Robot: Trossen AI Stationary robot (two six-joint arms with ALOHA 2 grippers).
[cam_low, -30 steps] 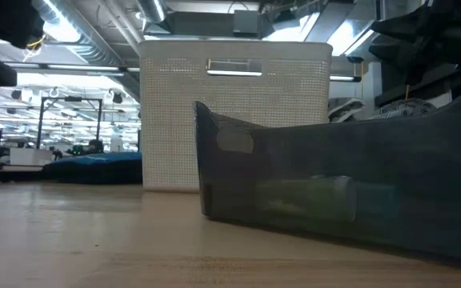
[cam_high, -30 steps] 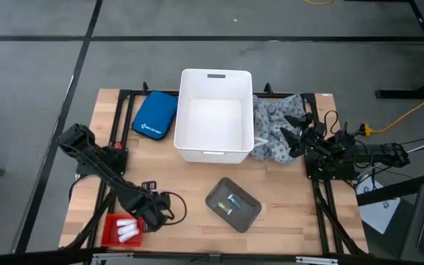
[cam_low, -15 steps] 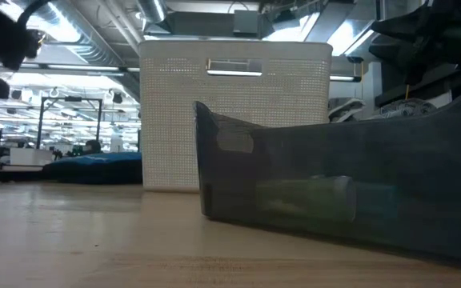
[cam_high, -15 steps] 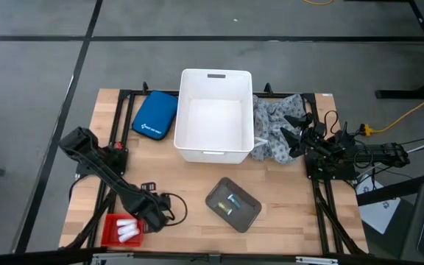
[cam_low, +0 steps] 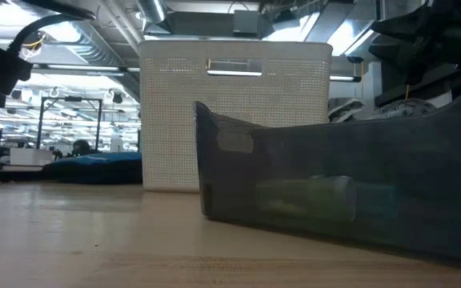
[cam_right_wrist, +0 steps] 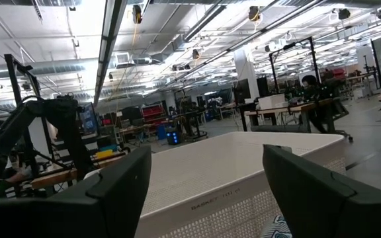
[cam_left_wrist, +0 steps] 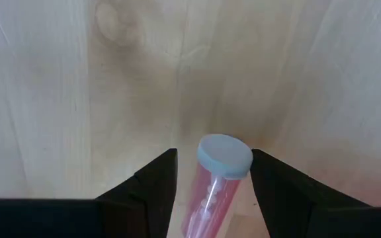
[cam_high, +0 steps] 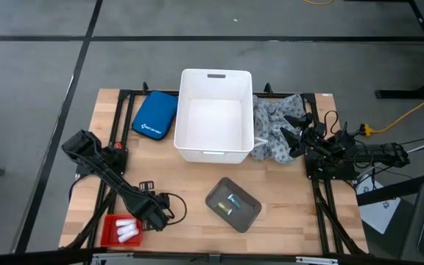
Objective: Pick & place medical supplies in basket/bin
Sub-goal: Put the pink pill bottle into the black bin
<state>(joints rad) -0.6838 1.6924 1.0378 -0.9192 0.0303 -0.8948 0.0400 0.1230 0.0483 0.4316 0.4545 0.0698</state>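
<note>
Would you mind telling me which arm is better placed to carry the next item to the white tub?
Left: its open tool is already around a pink tube with a pale blue cap near the red tray; the right tool hangs open over the patterned cloth.

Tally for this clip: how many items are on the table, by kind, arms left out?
White basket: 1
Blue zipped pouch: 1
Grey patterned cloth: 1
Dark grey tray: 1
Red tray: 1
White rolls in the red tray: 3
Small packets in the dark tray: 2, as far as the overhead view shows
Pink tube with a pale blue cap, between the left pincer's fingers: 1
Total: 11
</note>
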